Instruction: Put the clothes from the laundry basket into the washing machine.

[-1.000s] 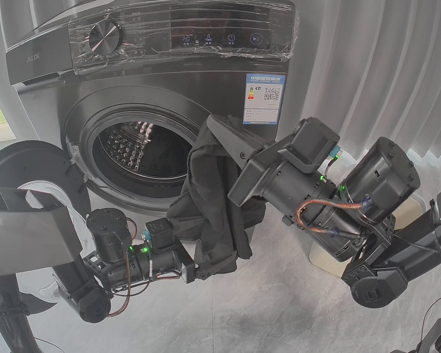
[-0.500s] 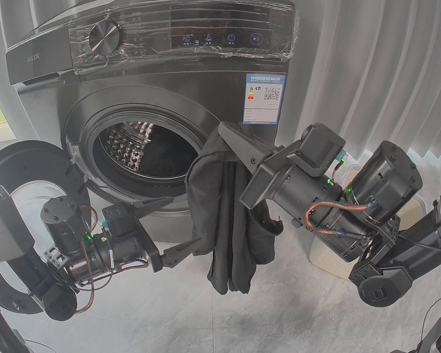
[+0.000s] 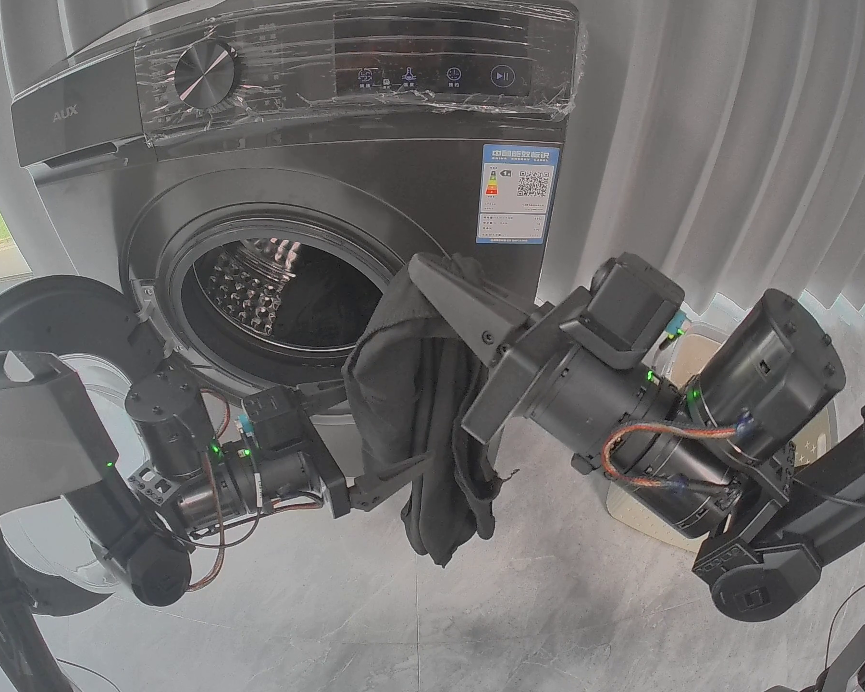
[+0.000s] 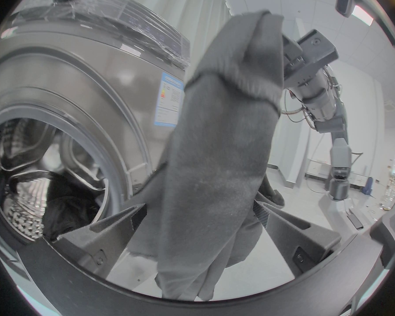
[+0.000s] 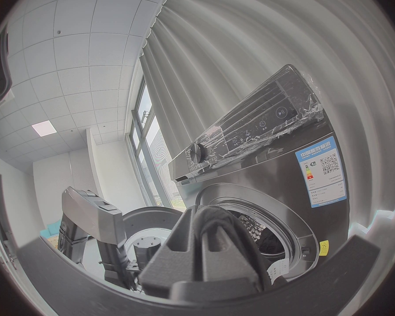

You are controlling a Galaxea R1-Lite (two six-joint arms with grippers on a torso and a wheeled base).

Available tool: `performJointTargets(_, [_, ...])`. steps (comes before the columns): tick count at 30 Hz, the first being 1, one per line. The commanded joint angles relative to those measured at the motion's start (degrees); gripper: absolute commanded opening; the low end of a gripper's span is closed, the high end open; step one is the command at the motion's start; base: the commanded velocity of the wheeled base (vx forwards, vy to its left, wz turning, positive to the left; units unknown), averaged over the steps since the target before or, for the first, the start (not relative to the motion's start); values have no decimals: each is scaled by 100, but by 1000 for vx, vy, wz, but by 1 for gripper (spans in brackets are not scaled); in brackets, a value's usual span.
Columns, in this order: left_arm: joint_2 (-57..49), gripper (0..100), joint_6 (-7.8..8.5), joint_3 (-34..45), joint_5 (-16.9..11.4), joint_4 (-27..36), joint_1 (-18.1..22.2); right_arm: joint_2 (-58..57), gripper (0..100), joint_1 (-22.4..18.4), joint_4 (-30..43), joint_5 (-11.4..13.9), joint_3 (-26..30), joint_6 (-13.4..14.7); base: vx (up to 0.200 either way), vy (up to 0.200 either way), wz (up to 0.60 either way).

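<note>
We find the washing machine (image 3: 356, 165) standing with its door (image 3: 58, 319) swung fully open on the robot's left. The drum (image 3: 259, 290) is exposed, and a dark heap of clothes (image 3: 322, 305) lies inside it.

The right hand (image 3: 423, 271) is raised in front of the machine, just right of the drum opening. It is closed on a dark garment (image 3: 423, 415), with the fingers (image 5: 219, 242) pressed together and a fold of the cloth looped over their tips. From that grip the garment hangs straight down in long folds, outside the drum and level with the right rim of the opening. Its lower end is clear of the floor (image 3: 452, 617).

The left hand (image 3: 384, 430) sits lower, below the drum opening, and points towards the hanging cloth. Its jaws are spread wide with one finger on either side of the lower part of the garment, and it grips nothing. In the left wrist view the cloth (image 4: 215, 154) falls between the two spread fingers (image 4: 118, 229). We cannot tell whether it touches them.

A pale basket (image 3: 630, 516) stands on the floor to the right of the machine, largely hidden behind the right arm. We cannot see its contents. A pleated curtain (image 3: 740, 98) hangs behind the machine.
</note>
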Motion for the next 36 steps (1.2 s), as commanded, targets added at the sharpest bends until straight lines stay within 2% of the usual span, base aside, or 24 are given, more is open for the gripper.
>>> performJointTargets(1, [599,100,-1,-349,-456,5,-37,5,0,88,-8,10,-32,-1,0,0,0])
performJointTargets(2, [643,100,-1,-366,-614,5,-37,5,0,88,-8,19,-32,-1,0,0,0])
performJointTargets(4, [748,100,-1,-375,-711,5,-46,5,0,88,-8,19,-58,-1,0,0,0])
performJointTargets(7, [862,100,17,-375,-728,-4,-46,14,0,88,-16,19,-120,-1,0,0,0])
performJointTargets(11, [1056,100,34,-586,-614,5,-54,58,0,88,1,-34,-331,8,0,0,0])
performJointTargets(15, [1196,100,43,-982,-210,22,-116,84,0,88,-8,-60,-331,8,0,0,0])
performJointTargets(20, [1513,100,-18,-1377,80,14,-204,76,0,88,-8,-130,-322,69,0,0,0])
performJointTargets(26, [1759,100,-106,-1720,116,14,-265,67,0,62,1,-210,-331,104,0,0,0])
performJointTargets(31, [1899,100,-106,-1737,124,5,-327,58,0,9,1,-210,-374,113,0,0,0])
performJointTargets(32, [1926,0,-106,-1773,133,5,-344,49,0,-17,1,-218,-401,122,0,0,0])
performJointTargets(36, [1987,0,-124,-1852,124,5,-344,23,0,-61,1,-227,-427,148,0,0,0])
